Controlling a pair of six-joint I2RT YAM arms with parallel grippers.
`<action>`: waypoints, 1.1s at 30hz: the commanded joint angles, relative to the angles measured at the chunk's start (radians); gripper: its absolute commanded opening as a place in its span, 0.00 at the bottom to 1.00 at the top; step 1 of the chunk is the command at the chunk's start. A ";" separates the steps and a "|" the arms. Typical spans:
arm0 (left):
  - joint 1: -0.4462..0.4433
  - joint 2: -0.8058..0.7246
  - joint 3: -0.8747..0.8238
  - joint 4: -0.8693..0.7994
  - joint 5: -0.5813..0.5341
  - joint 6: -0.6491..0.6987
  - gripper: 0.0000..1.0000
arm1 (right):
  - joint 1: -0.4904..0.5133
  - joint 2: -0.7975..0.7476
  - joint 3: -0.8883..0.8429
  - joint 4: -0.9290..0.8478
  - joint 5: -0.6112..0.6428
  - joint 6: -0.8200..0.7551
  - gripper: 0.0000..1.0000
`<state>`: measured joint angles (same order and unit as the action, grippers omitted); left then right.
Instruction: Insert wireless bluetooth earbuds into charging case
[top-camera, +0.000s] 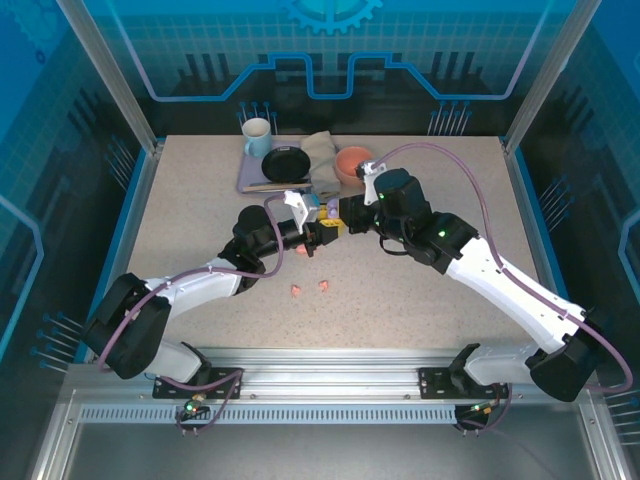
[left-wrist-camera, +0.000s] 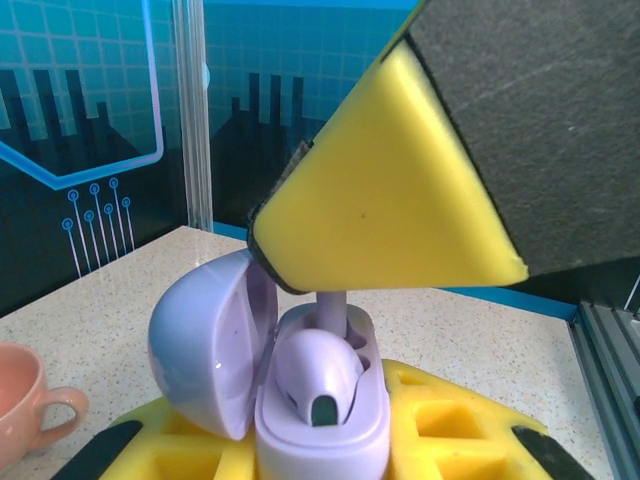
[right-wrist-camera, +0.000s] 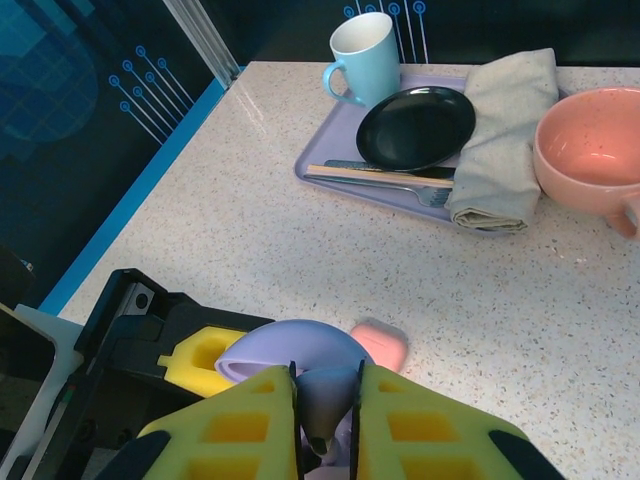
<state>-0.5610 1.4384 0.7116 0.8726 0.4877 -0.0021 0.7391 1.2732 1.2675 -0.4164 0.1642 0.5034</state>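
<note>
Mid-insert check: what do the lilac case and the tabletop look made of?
Lilac case: likely moulded plastic, smooth satin finish, with soft highlights on its open lid. Tabletop: beige with fine dark specks, matte; stone or laminate, cannot tell which.

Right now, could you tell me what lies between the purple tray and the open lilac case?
The tabletop between purple tray and lilac case is bare in the right wrist view; a pink case sits beside the lilac one.
</note>
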 joint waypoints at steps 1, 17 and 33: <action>0.004 -0.032 0.037 0.018 0.019 0.001 0.00 | 0.002 0.006 -0.023 0.015 -0.032 -0.020 0.16; 0.004 -0.044 0.032 0.017 0.020 0.002 0.00 | 0.013 0.031 -0.037 -0.015 0.009 -0.065 0.15; 0.003 -0.053 0.023 0.015 0.020 0.012 0.00 | -0.005 -0.005 -0.016 -0.049 0.026 -0.074 0.15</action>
<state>-0.5610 1.4300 0.7116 0.8165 0.4877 -0.0010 0.7391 1.2846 1.2507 -0.4110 0.1642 0.4496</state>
